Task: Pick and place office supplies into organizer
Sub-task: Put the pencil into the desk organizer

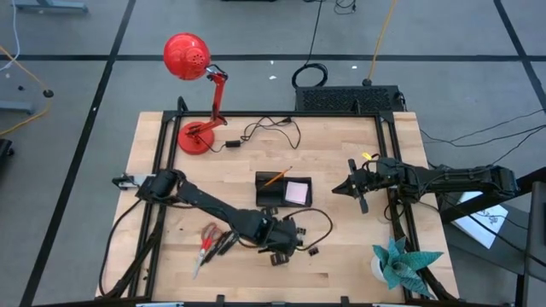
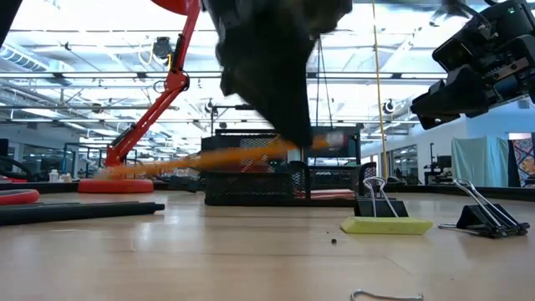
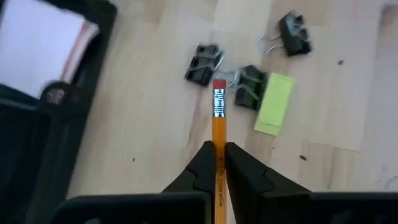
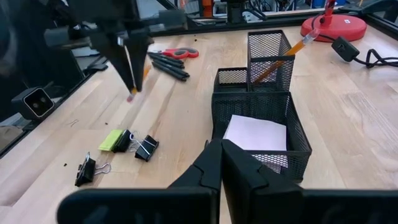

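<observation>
Now your left gripper (image 3: 217, 163) pinches 1 orange pencil (image 3: 219, 134) above 3 binder clips (image 3: 203, 63) beside the organizer (image 4: 261, 118), which holds 1 pencil; right gripper (image 4: 221, 163) closed, empty.

Two dark jointed arms with black cables, tapered black fingers (image 3: 202, 171).

Robotics lab, taped grey floor (image 1: 77, 77), ceiling strip lights (image 2: 75, 63) (open hall), benches

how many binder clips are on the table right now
3 binder clips, all on bare wood near the left gripper: one lies alone, one sits against the yellow-green piece, one farther off. Others may be hidden.
</observation>
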You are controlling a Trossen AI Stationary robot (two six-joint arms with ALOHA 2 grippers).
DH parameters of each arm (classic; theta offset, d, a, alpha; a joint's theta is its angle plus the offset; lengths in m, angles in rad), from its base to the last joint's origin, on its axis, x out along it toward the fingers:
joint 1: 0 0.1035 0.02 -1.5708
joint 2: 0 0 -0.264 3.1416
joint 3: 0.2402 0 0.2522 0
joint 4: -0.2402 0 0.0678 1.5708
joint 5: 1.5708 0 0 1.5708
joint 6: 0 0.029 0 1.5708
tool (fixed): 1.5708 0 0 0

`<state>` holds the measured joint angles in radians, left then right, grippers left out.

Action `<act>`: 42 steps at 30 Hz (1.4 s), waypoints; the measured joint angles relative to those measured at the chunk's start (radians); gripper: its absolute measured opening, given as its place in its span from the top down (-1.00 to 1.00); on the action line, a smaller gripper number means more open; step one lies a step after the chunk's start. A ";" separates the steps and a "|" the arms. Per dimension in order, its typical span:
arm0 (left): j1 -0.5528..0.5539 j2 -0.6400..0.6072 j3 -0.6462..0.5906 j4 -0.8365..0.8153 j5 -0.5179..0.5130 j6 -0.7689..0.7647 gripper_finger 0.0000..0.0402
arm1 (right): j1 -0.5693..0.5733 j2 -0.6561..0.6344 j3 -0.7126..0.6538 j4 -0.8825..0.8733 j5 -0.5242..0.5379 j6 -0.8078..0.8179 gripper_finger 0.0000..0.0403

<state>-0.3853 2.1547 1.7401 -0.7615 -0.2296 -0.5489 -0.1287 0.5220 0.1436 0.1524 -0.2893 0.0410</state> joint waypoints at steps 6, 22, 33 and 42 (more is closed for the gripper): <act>0.022 -0.045 -0.001 0.022 -0.013 0.088 0.92 | 0.000 0.000 0.000 0.000 0.000 0.000 0.98; 0.192 -0.222 0.002 0.190 0.031 0.506 0.89 | 0.000 0.000 0.000 0.001 0.000 0.000 0.98; 0.341 -0.259 0.002 0.222 0.197 0.623 0.86 | 0.000 0.003 0.000 0.003 0.000 0.000 0.98; 0.423 -0.259 0.002 0.218 0.263 0.636 0.93 | 0.000 0.003 0.000 0.003 0.000 0.011 0.98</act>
<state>0.0382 1.8961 1.7424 -0.5439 0.0335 0.0874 -0.1287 0.5251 0.1440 0.1551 -0.2893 0.0517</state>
